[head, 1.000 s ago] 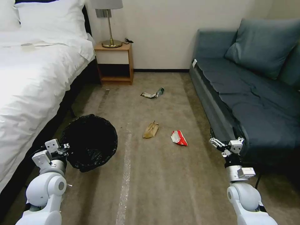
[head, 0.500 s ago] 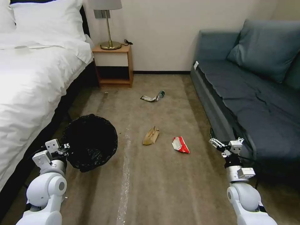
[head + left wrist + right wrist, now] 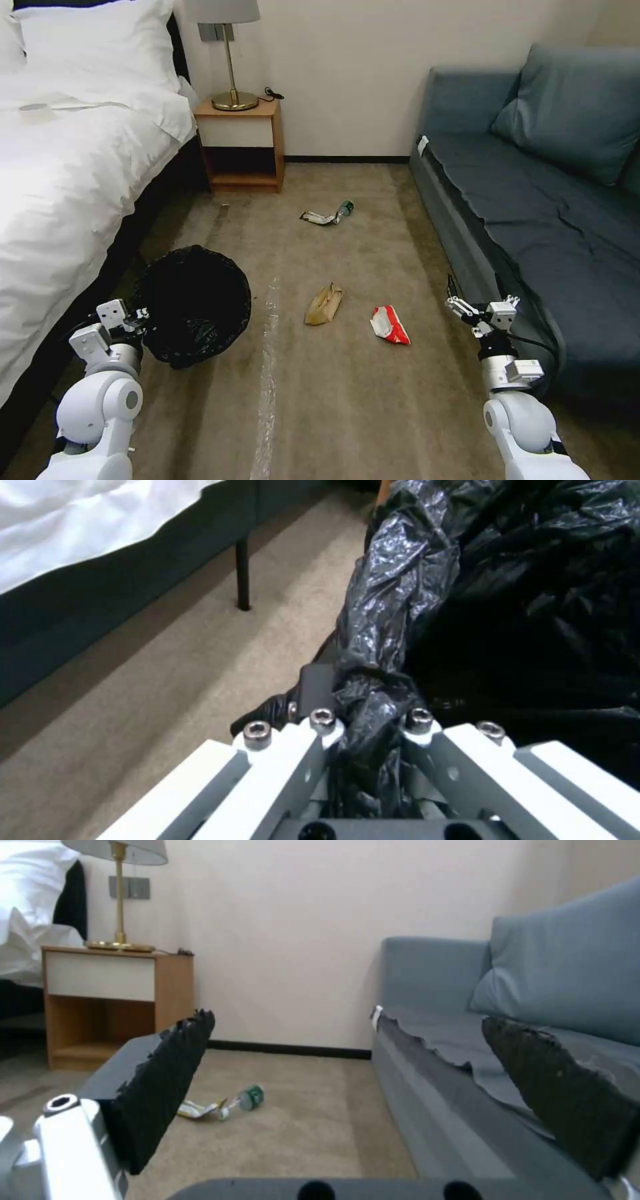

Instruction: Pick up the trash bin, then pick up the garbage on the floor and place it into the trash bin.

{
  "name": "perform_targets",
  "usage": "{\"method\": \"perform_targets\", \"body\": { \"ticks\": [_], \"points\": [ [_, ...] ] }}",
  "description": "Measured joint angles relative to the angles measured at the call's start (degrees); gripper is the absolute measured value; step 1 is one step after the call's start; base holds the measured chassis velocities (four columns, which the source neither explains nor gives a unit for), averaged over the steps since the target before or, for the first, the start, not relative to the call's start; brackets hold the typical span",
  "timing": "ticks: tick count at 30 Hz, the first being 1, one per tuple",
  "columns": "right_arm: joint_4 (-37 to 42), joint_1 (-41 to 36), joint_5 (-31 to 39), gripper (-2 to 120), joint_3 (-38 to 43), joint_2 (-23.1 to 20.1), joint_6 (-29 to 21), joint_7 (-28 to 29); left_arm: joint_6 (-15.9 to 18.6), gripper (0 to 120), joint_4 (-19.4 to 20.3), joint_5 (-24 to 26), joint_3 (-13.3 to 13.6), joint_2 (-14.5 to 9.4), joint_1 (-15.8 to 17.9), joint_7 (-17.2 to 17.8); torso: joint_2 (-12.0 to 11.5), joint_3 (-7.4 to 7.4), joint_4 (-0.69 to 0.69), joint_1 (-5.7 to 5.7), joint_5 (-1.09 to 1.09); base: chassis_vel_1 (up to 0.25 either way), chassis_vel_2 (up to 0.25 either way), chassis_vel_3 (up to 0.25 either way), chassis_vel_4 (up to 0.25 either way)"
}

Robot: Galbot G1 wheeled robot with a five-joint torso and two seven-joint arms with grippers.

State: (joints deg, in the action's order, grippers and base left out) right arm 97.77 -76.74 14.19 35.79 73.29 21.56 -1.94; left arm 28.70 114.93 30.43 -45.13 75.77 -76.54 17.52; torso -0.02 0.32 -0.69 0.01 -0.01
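Observation:
The trash bin (image 3: 195,303), lined with a black bag, hangs at the lower left of the head view, and my left gripper (image 3: 137,319) is shut on its bagged rim (image 3: 373,700). On the floor (image 3: 347,400) ahead lie pieces of garbage: a crumpled brown paper bag (image 3: 324,303), a red-and-white wrapper (image 3: 389,325), and farther off a flat wrapper (image 3: 317,217) beside a green-labelled bottle (image 3: 344,209), which also shows as the bottle (image 3: 249,1096) in the right wrist view. My right gripper (image 3: 467,309) stands open in the air beside the sofa, right of the red wrapper, its black pads (image 3: 167,1080) wide apart.
A white bed (image 3: 60,193) runs along the left and a blue-grey sofa (image 3: 533,213) along the right. A wooden nightstand (image 3: 243,143) with a lamp stands against the far wall. A pale tape strip (image 3: 267,387) runs down the carpet between them.
The whole picture has shifted: the camera has moved forward and turned slightly, so the garbage sits a little lower in view. Both arms hold the same pose, the bin still gripped.

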Motion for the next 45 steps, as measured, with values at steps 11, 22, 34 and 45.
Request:
{"method": "perform_targets", "body": {
  "ticks": [11,22,34,45],
  "points": [
    [-1.22,0.36,-0.12,100,-0.28,0.26,0.23,-0.21,-0.11,2,-0.12,-0.07,0.45,0.21,0.68,0.0,0.0,0.0,0.0,0.0,0.01,-0.108,0.121,0.109,-0.129],
    [-2.65,0.85,-0.44,100,-0.46,0.21,1.03,-1.09,-0.11,2,-0.64,-0.19,0.8,0.39,1.29,0.16,0.0,0.0,0.01,0.0,0.0,-0.166,0.158,0.166,-0.155],
    [-7.59,3.68,-3.58,100,-2.82,-0.03,4.52,0.3,-0.28,2,-2.66,-0.26,1.03,0.56,2.26,0.07,0.0,0.01,0.0,0.01,0.0,-0.134,0.148,0.147,-0.142],
    [-11.72,7.86,9.06,100,-13.79,-12.34,-4.43,-2.48,-0.93,2,-3.14,-1.69,1.42,1.05,2.06,-0.73,0.0,0.0,0.0,0.0,0.0,-0.003,0.004,0.006,-0.006]
  ]
}}
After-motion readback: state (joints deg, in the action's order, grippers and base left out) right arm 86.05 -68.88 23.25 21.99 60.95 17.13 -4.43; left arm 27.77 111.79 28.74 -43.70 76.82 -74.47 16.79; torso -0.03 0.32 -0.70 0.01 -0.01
